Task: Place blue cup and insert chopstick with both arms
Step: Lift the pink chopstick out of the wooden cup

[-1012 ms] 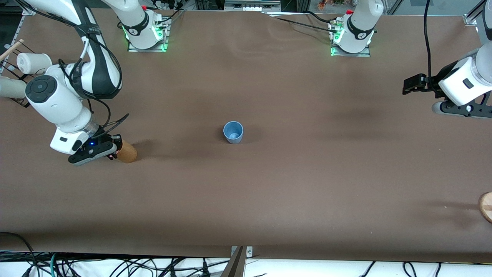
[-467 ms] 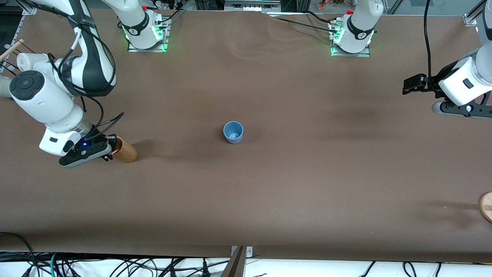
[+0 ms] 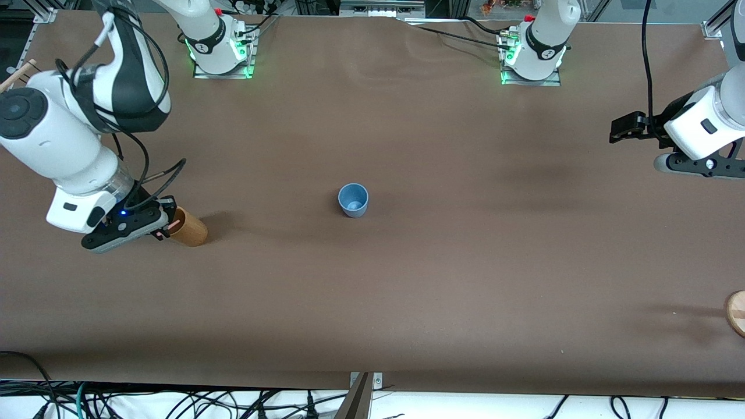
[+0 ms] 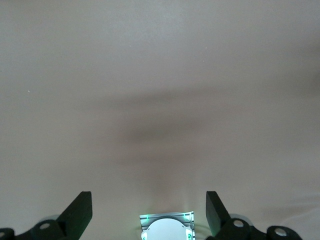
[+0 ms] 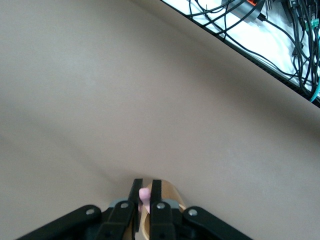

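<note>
the blue cup [image 3: 353,200] stands upright near the middle of the table [image 3: 407,291], and it is the landmark here. toward the right arm's end from the blue cup, well apart, stands a tan wooden cup [image 3: 190,229]. the right gripper [image 3: 166,224] is over its mouth, jaws clamped on the pink chopstick [image 5: 144,194] (a length of it shows below the jaws). toward the left arm's end, well apart from the blue cup, the left gripper [image 3: 621,129] waits above the table with jaws wide apart, holding nothing.
</note>
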Controlling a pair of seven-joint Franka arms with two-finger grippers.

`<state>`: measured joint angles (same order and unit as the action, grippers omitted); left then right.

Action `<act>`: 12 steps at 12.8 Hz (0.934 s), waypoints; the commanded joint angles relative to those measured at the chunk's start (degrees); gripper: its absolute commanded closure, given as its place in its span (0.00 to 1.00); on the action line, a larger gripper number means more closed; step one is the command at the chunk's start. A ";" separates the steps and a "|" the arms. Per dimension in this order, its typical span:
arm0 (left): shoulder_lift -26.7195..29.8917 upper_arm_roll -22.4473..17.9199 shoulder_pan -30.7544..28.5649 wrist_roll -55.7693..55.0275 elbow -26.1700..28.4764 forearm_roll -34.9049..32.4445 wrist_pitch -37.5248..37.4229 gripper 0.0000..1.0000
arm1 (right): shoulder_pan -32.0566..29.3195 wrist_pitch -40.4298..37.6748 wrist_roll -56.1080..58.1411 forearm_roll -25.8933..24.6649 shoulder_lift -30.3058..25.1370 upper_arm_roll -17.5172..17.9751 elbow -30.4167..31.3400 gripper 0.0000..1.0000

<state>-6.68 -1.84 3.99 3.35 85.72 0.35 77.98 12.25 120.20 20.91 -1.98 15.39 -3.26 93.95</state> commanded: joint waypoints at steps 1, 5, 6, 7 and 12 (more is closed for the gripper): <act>-0.08 -0.27 0.05 1.04 -0.38 1.32 0.24 0.00 | 2.50 -8.29 0.01 -0.30 0.34 0.01 -6.56 1.00; -0.08 -0.27 -0.04 1.04 -0.38 1.32 0.24 0.00 | 7.69 -14.03 -6.63 -1.62 0.43 0.18 -12.55 1.00; -0.08 -0.27 -0.04 1.04 -0.38 1.32 0.24 0.00 | 10.05 -13.51 -11.28 -1.45 0.52 0.09 -12.56 1.00; -0.08 -0.27 -0.04 1.04 -0.38 1.32 0.24 0.00 | 12.07 -12.81 -16.55 -1.36 1.22 0.09 -12.65 1.00; -0.08 -0.27 -0.04 1.13 -0.38 1.32 0.24 0.00 | 20.78 -6.06 -37.84 -0.66 3.50 0.44 -13.09 1.00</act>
<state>-6.72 -1.83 3.99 3.35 85.72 0.36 77.98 31.22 112.18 -11.17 -2.53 17.42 -2.70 82.64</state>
